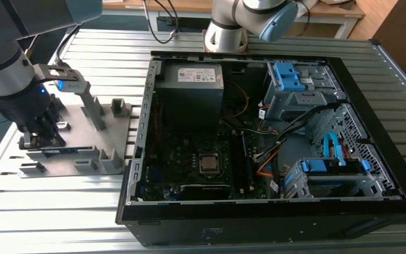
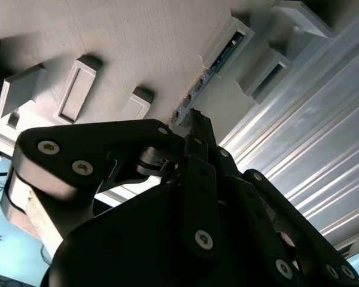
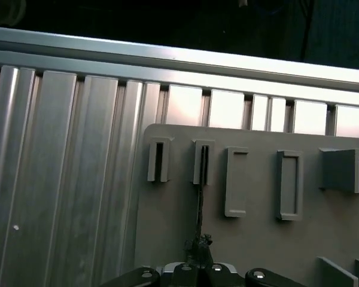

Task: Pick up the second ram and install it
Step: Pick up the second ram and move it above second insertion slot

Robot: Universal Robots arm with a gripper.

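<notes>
I saw the jaws, black and jointed, pinched nearly shut on the thin top edge of the second ram. It was a narrow dark board standing on edge in a slot of the matte grey plastic fixture. The fixture lay flat on the ribbed aluminium table, at the exterior view's left of an open black computer case.

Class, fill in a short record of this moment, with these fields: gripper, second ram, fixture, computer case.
gripper: closed on the second ram, low over the fixture
second ram: on edge in a slotted post of the fixture, not lifted
fixture: grey plate on the slatted table, at the exterior view's left of the computer case
computer case: open, motherboard exposed
</notes>
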